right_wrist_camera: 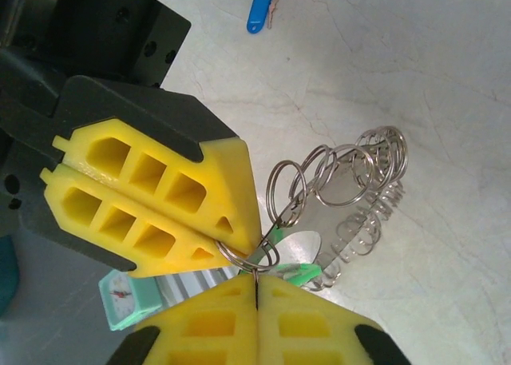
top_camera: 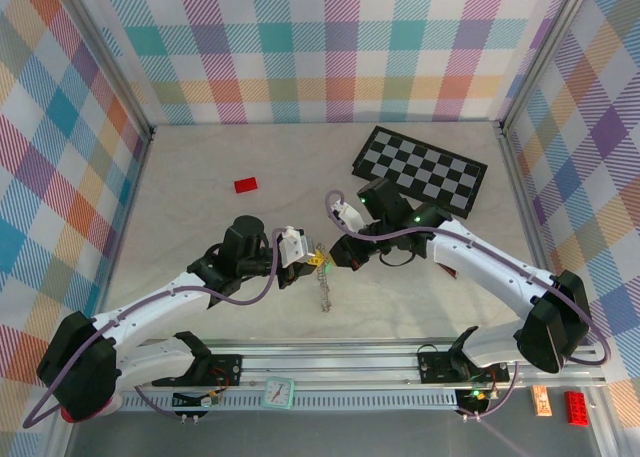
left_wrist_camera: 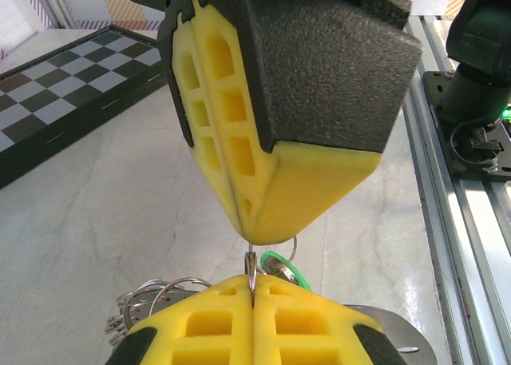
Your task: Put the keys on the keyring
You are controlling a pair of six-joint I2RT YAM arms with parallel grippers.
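Right wrist: we see left fingers (right_wrist_camera: 160, 189) and right fingers (right_wrist_camera: 215, 325) both clamped on the keyring (right_wrist_camera: 345, 204). Its loops hang just beside them.

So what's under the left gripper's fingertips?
The keyring, a string of silvery loops, dangles below the left gripper, with a green key partly showing. The part it pinches is covered.

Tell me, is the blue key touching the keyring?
Apart. Right wrist view: blue key lies alone, bare table between it and the keyring.
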